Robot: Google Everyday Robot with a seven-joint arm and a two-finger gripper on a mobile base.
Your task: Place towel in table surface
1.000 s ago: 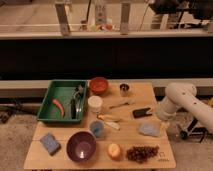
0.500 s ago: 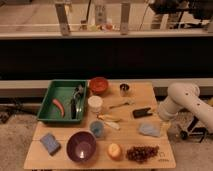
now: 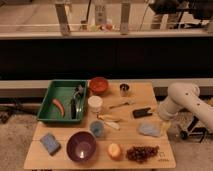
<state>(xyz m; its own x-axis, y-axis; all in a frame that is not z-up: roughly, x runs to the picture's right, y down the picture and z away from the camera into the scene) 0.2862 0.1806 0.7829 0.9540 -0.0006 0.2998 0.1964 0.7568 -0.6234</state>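
Observation:
The towel [image 3: 149, 130], a small pale blue-grey cloth, lies flat on the table surface [image 3: 130, 140] near its right edge, in front of a black object [image 3: 142, 112]. My white arm [image 3: 181, 98] reaches in from the right. Its gripper [image 3: 163, 121] hangs at the table's right edge, just right of the towel and slightly above it. I cannot tell whether the gripper touches the towel.
A green tray [image 3: 50, 100] with utensils and a red item sits at the back left. Also on the table: a red bowl [image 3: 98, 85], metal cup [image 3: 124, 90], white cup [image 3: 95, 104], small blue cup [image 3: 97, 129], purple bowl [image 3: 81, 146], blue sponge [image 3: 50, 143], orange [image 3: 114, 150] and grapes [image 3: 141, 152].

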